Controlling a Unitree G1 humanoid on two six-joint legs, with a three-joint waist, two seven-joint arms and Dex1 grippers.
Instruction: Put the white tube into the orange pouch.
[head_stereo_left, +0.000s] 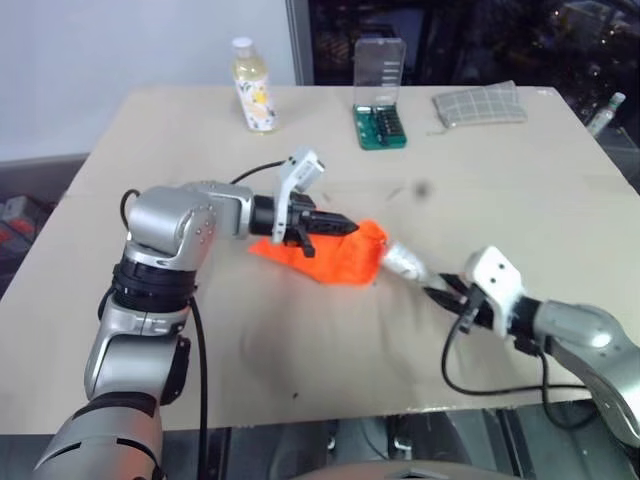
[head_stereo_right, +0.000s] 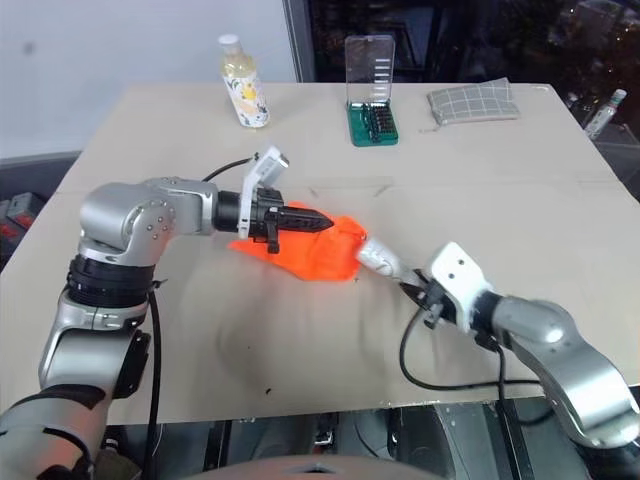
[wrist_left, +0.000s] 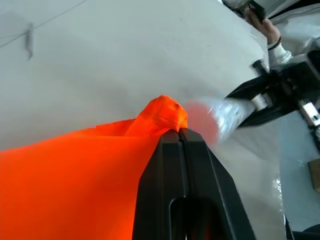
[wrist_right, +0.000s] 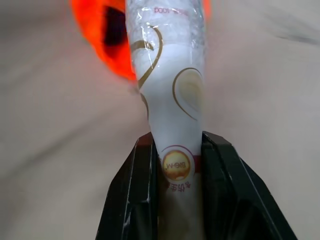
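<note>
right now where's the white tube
The white tube is about halfway back on the table, right of centre, clamped in the right gripper, its far end at the orange pouch.

We see the white tube reach from the right pincer toward the orange pouch, its far end cut off; whether it is inside, we cannot tell.

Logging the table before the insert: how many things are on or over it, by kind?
Pouches: 2, the orange pouch and a grey checked pouch
Tubes: 1, the white tube
Bottles: 1, clear bottle
Bit cases: 1, green bit case
Total: 5
</note>
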